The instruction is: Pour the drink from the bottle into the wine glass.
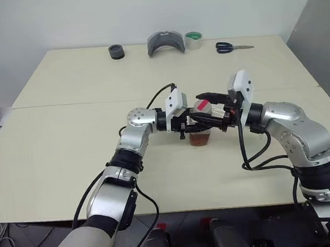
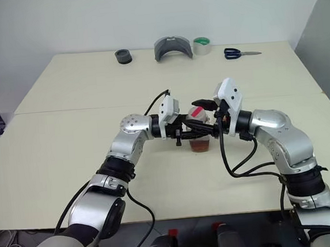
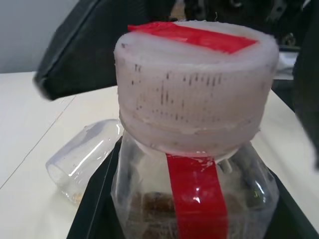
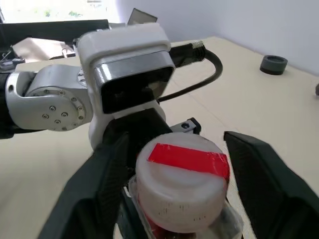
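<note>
Bottle (image 3: 194, 164) clenched in left fingers (image 3: 99, 199); right fingers (image 4: 269, 184) spread, flanking cap (image 4: 182, 181).

Table centre: bottle (image 1: 201, 133) hemmed by left gripper (image 1: 183, 125) and right gripper (image 1: 209, 109); surrounding tabletop (image 1: 69, 149) open but for a clear glass close by (other clutter along far edge).

Head pair: looks forward and down over the tabletop (image 1: 65, 167), wide view; both eyes share the bottle (image 2: 199, 127) at centre. Left wrist camera: very close, level with the bottle's cap (image 3: 194, 89). Right wrist camera: close, above the cap, facing the left claw (image 4: 144, 137).
</note>
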### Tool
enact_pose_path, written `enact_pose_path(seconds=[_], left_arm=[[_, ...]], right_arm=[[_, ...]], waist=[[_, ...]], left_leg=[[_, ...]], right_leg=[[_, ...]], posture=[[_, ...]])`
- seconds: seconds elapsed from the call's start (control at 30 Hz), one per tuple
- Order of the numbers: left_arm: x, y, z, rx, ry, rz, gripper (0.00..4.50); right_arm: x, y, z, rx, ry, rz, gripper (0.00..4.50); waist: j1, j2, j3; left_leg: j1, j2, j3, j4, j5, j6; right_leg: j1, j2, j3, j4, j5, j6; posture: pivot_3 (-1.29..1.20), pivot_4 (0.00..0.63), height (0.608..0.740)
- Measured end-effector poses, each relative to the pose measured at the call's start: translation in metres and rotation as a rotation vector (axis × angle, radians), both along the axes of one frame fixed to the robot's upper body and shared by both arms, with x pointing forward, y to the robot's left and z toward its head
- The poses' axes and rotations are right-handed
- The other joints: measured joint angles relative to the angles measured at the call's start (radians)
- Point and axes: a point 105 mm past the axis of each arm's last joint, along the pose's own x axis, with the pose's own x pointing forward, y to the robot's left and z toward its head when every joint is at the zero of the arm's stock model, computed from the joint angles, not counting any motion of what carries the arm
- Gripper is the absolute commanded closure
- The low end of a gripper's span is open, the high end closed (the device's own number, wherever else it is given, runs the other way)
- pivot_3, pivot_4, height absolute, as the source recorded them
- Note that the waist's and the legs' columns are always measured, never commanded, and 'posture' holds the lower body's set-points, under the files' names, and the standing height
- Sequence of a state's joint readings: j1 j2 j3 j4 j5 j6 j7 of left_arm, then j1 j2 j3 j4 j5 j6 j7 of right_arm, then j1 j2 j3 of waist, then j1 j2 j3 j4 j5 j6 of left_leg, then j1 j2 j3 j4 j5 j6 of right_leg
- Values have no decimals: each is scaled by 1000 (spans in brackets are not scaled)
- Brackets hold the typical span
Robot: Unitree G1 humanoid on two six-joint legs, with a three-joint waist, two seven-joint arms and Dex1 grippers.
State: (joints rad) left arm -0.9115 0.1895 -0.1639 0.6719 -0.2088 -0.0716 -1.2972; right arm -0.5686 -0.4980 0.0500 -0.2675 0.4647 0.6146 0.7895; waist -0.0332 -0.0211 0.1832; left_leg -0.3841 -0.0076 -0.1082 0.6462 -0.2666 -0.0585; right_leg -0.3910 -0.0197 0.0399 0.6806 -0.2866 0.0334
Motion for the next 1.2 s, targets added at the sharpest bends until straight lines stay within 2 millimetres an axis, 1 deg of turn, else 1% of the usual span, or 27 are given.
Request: enact_pose_path(seconds=[0.03,0.07,0.17,0.27,0.37,0.43,0.6,0.67,1.2], left_arm=[[0,0,0,0,-2,0,2703],[0,1,0,1,0,1,2703],[0,2,-1,2,6,3,2703],[0,1,-1,1,6,2,2703],[-1,1,-1,1,6,0,2703],[-1,1,-1,1,6,0,2703],[-1,1,-1,1,7,-2,2703],[-1,1,-1,1,7,-2,2703],[0,0,-4,12,16,2,2703]], right_arm=[[-1,-1,1,6,-6,-15,0],[-3,-1,5,18,-18,-25,0],[-19,1,16,48,-80,-64,0],[-25,7,15,41,-120,-109,0],[-23,12,8,15,-134,-150,0],[-20,12,8,2,-157,-180,0],[-10,4,5,11,-155,-256,0],[-8,-1,7,31,-155,-281,0],[-20,-14,-2,69,-116,-338,0]], waist=[[0,0,0],[0,0,0],[0,0,0],[-2,0,0],[-1,0,0],[-1,0,0],[-1,0,0],[-1,0,0],[0,0,0]], left_leg=[[0,0,0,0,0,0],[0,0,0,0,0,0],[0,1,-1,0,0,0],[0,0,0,0,0,0],[1,0,0,1,0,0],[1,0,0,0,0,0],[0,0,0,0,0,0],[0,0,0,0,0,0],[1,0,0,0,0,0]], right_leg=[[0,0,0,0,0,0],[0,0,0,1,0,0],[0,1,0,0,0,0],[0,1,0,1,0,0],[0,1,0,1,0,1],[0,1,0,1,0,1],[0,1,0,0,0,0],[0,1,0,0,0,0],[0,1,0,1,0,0]], posture=[[0,150,740],[0,150,740],[0,150,740],[0,150,740],[0,150,740],[0,150,740],[0,150,740],[0,150,740],[0,150,740]])
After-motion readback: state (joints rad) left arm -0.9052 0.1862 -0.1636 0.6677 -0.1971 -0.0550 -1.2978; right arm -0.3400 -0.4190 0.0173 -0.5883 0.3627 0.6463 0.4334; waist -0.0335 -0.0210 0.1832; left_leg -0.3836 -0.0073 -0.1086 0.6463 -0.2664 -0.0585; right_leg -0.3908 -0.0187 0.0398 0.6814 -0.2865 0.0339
